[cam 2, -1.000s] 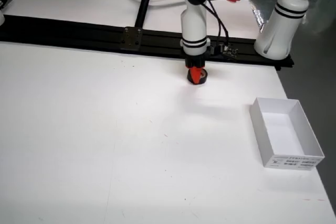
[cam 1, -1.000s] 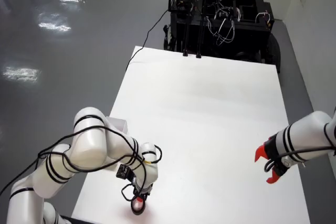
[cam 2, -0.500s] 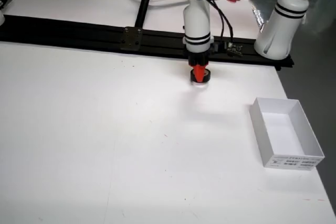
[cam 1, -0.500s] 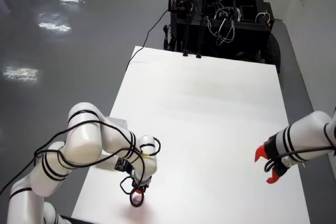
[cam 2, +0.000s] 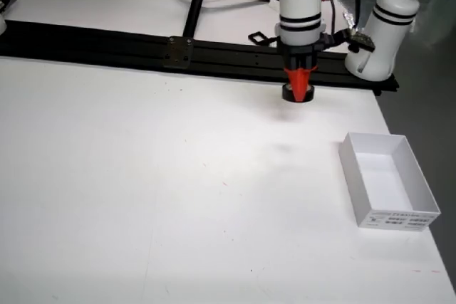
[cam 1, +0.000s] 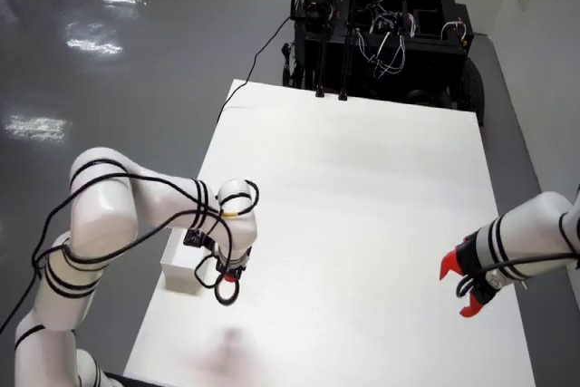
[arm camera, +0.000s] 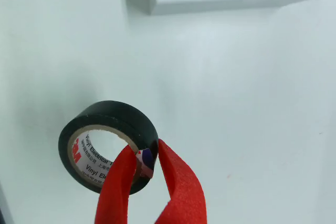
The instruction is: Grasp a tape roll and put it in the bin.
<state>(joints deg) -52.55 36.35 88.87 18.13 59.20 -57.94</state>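
tape roll (arm camera: 107, 145) | glossy black ring, card core | pinched by red hand (arm camera: 143, 163)

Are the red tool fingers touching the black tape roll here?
Touching. In the view that rides on the tool, the two red fingers pinch the tape roll's wall, one inside the ring and one outside.

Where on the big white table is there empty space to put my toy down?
Lots of room. In the view from the side, the white table is bare from the black rail down to the near edge, left of the white bin. It is busy only near the rail, where the gripper holds the tape roll.
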